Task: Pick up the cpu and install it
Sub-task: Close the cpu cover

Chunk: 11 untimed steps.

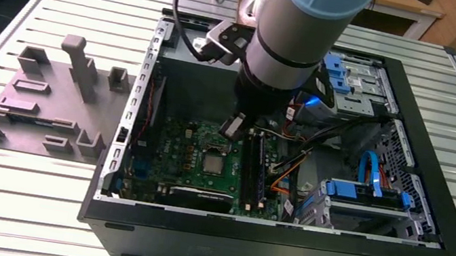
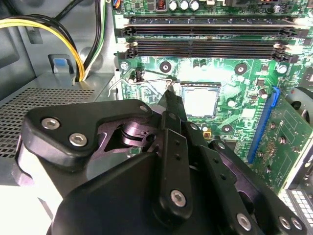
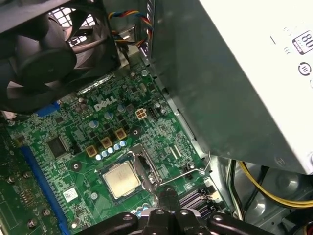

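Note:
The cpu (image 3: 121, 178) lies flat in its socket on the green motherboard (image 3: 73, 147), its silver top facing up; it also shows as the cpu (image 2: 199, 100) and the cpu (image 1: 213, 163). My gripper (image 2: 169, 98) hangs inside the open computer case, just above the board and beside the socket, close to the thin wire latch lever (image 3: 188, 172). Its fingers are shut together with nothing between them. In the exterior view the gripper (image 1: 233, 127) sits a little beyond the cpu, apart from it.
The black case wall (image 1: 283, 247) rings the workspace. A power supply box (image 3: 234, 73), a fan (image 3: 39, 54), memory slots (image 2: 210, 32) and yellow cables (image 2: 49, 27) crowd the board. A grey parts fixture (image 1: 39, 105) lies on the table at the exterior view's left.

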{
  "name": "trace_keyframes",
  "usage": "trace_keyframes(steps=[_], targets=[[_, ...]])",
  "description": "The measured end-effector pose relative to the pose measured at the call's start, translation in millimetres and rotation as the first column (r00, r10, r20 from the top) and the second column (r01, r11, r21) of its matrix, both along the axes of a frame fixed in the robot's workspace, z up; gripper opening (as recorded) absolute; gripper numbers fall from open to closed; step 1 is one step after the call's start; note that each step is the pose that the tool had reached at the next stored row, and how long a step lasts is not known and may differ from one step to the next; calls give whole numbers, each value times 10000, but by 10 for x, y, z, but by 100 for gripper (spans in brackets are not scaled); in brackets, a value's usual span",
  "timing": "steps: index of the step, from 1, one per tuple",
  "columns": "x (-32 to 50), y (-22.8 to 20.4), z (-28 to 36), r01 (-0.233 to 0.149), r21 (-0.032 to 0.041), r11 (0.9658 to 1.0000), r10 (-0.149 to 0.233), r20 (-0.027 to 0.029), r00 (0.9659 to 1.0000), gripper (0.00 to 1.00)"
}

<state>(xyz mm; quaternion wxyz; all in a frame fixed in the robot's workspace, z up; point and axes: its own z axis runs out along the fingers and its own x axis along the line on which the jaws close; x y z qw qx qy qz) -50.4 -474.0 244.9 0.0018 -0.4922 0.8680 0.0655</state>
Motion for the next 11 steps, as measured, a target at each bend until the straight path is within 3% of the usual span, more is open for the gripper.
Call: trace_keyframes(steps=[8,11], targets=[[0,-38,1,-1,-3,10000,1,0,10000,10],[-2,-44,-1,-12,-38,10000,12,-1,10000,10]])
